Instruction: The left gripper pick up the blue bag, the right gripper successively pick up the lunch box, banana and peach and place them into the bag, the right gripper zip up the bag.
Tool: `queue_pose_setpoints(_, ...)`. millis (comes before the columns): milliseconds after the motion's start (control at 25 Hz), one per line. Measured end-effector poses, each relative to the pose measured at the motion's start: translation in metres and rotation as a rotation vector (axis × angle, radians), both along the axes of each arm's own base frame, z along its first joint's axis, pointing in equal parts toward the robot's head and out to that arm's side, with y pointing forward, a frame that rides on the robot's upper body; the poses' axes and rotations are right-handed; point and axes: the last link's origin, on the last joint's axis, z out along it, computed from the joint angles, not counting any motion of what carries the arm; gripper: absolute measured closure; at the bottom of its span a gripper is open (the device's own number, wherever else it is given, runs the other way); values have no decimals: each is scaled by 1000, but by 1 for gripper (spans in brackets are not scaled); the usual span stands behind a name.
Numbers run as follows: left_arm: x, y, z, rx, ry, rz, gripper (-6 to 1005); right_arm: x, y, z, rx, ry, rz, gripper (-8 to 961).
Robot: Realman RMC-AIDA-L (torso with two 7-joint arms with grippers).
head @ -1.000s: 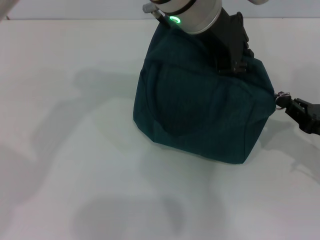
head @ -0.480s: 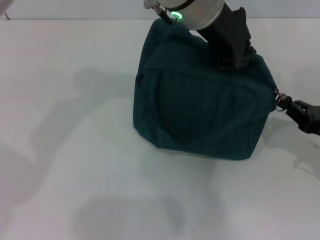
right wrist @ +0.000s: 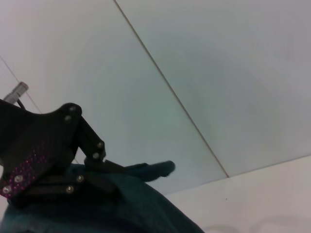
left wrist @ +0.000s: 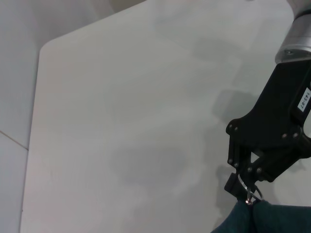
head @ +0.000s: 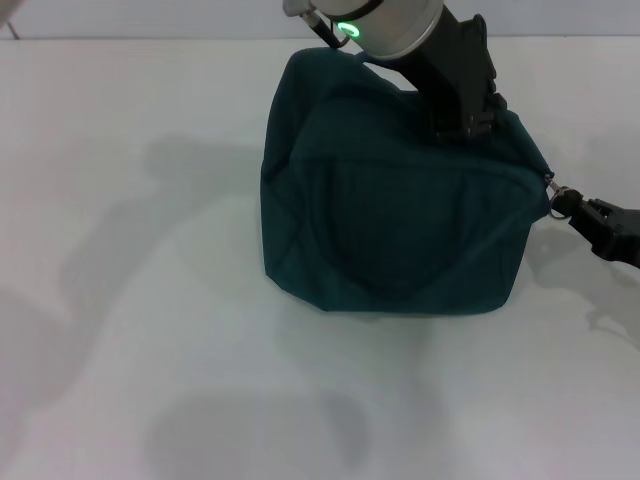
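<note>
Currently: left gripper [head: 462, 122] clamped on the top of the bag [head: 395, 225]; right gripper [head: 572, 208] pinching the zipper pull [head: 557, 198] at the bag's right end. Bag: dark teal fabric, bulging, zipped, resting on the white table [head: 130, 300].

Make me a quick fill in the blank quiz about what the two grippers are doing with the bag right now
The blue bag rests on a ____ table.
The right gripper pinches the bag's zipper ____.
The left gripper grips the bag along its ____ edge.

Missing words: white; pull; top
</note>
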Motion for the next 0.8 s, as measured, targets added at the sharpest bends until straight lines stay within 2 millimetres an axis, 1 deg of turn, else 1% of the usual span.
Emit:
queue_pose_setpoints(320, 1, 2, 3, 14, 0, -6, 922, 3, 5, -3, -8, -29, -27, 940)
queue_pose_setpoints(600, -5, 4, 6, 31, 5, 2, 921, 8, 4, 2, 26, -24, -51, 939)
queue_pose_setpoints(800, -4, 5, 7, 33, 6, 0, 922, 9, 11, -6, -4, -74, -73, 939)
